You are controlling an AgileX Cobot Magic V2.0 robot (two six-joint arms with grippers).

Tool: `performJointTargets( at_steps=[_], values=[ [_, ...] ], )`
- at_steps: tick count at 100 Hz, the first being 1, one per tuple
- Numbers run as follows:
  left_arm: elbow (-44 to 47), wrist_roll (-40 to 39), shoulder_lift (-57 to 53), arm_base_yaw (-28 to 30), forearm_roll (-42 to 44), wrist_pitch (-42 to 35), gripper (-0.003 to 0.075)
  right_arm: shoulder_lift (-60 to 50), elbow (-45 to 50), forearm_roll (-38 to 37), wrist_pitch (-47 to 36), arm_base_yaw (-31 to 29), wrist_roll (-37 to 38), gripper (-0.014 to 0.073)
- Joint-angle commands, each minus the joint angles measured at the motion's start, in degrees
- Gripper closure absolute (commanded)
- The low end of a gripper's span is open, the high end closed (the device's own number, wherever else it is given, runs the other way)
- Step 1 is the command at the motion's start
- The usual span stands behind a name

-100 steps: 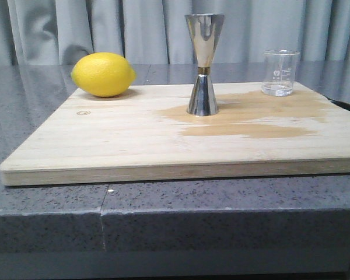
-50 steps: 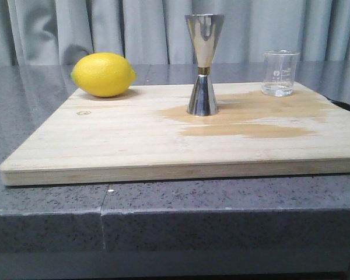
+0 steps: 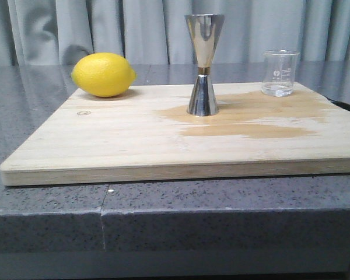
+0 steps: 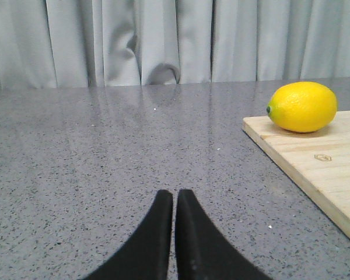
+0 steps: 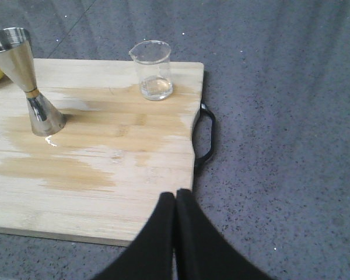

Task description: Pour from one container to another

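Note:
A small clear glass beaker with a little clear liquid stands upright at the far right of the wooden board. The tall steel hourglass jigger stands upright at the board's middle, on a wet patch. My left gripper is shut and empty over the grey counter, left of the board. Over the board's near right corner hangs my right gripper, shut and empty, well short of the beaker. Neither gripper shows in the front view.
A yellow lemon lies at the board's far left corner. A black handle sticks out from the board's right edge. Darker wet stains spread around the jigger. Grey curtains close off the back.

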Motion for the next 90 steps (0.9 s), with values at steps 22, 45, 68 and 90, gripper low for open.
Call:
performJointTargets(
  at_steps=[22, 45, 68, 90],
  values=[
    [2.0, -0.5, -1.4, 0.0, -0.5, -4.5, 0.0739, -12.3, 15.6, -0.9, -28.0, -7.1, -0.1, 0.0669],
    [2.0, -0.5, -1.4, 0.0, -0.5, -4.5, 0.0739, -23.5, 30.9, 0.0, -39.5, -10.8, -0.1, 0.0669],
    [2.0, -0.5, -1.4, 0.0, -0.5, -4.5, 0.0739, -25.7, 36.0, 0.0, -42.3, -9.5, -0.1, 0.0669],
    [2.0, -0.5, -1.4, 0.0, -0.5, -4.5, 0.0739, -25.7, 36.0, 0.0, -42.3, -9.5, -0.1, 0.0669]
  ],
)
